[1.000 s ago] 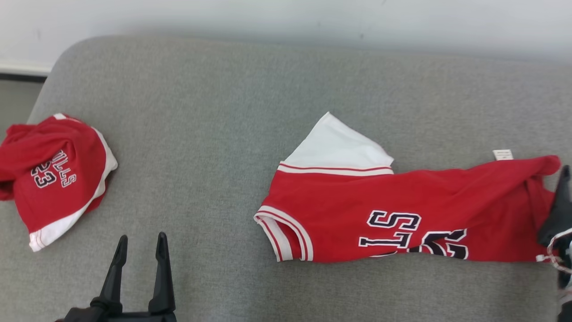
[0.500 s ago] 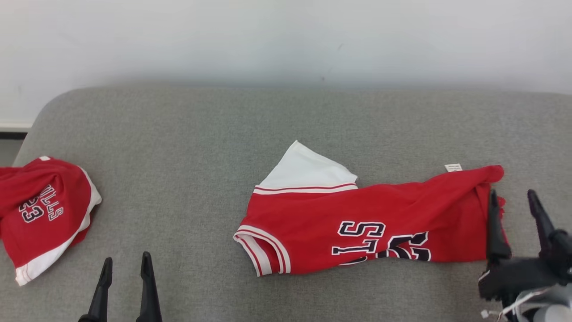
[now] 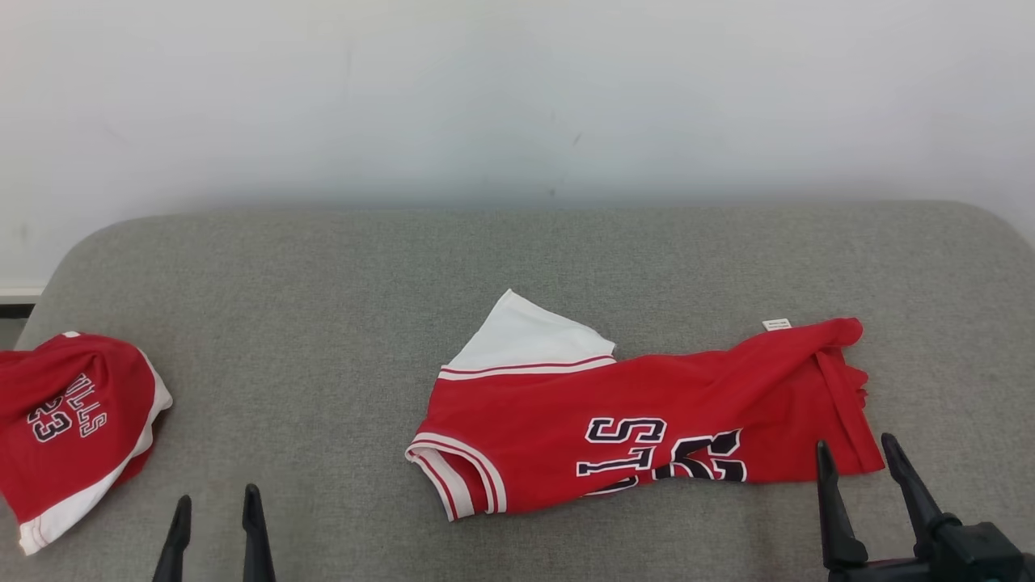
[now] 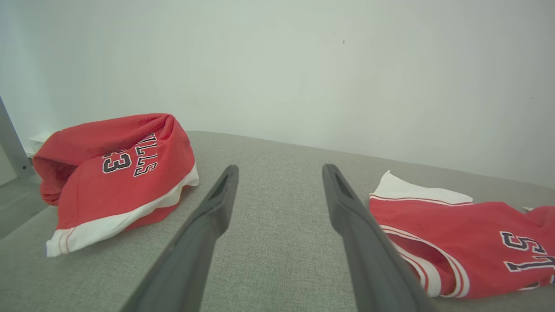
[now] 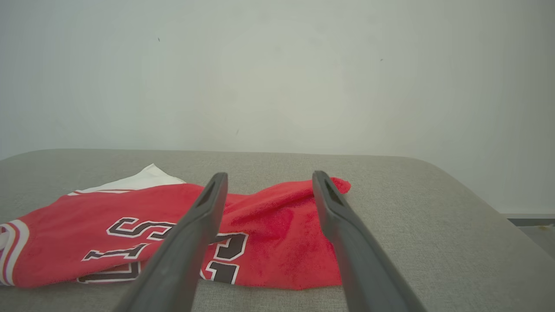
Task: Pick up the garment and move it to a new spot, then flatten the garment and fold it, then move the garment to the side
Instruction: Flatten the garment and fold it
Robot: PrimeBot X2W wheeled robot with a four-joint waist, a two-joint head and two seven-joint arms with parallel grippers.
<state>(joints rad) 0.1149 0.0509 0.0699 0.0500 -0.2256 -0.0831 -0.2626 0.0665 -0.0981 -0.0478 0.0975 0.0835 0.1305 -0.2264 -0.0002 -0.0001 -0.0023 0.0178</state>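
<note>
A red jersey garment (image 3: 647, 412) with white trim and dark lettering lies stretched out sideways on the grey cushion (image 3: 323, 291), with a white panel sticking out at its far left. In the right wrist view the garment (image 5: 269, 225) lies just ahead of and under the fingers. My right gripper (image 3: 855, 443) is open at the garment's near right corner and holds nothing. My left gripper (image 3: 216, 497) is open over bare cushion, left of the garment (image 4: 468, 242). Both grippers' (image 4: 281, 168) (image 5: 269, 174) fingers stand wide apart.
A second red jersey (image 3: 73, 420) lies crumpled at the cushion's left end, also in the left wrist view (image 4: 117, 173). A pale wall (image 3: 517, 97) rises behind the cushion. The cushion's rounded right end (image 5: 455, 190) drops off beyond the garment.
The head camera has tilted up, so everything sits lower in the picture. My right gripper has drawn back from the garment's right end toward the front. Both stay open.
</note>
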